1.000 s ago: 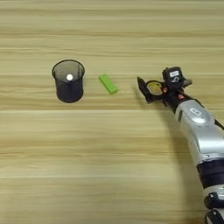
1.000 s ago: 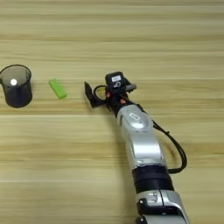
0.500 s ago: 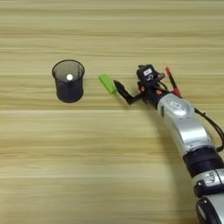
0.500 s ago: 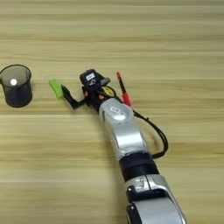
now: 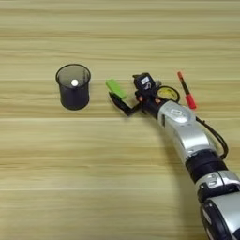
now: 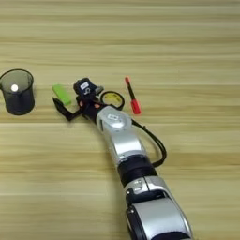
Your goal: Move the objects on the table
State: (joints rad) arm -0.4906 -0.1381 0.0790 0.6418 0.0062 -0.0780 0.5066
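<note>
Fingers [image 5: 123,97] spread apart, empty, just beside the green block [image 5: 115,88], tape ring [image 5: 167,93] behind the wrist.

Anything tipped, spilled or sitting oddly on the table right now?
Nothing stands out. The black mesh cup stands upright with a small white thing inside. The green block, the tape ring and the red-and-black pen lie flat on the table. The right gripper is beside the block.
</note>
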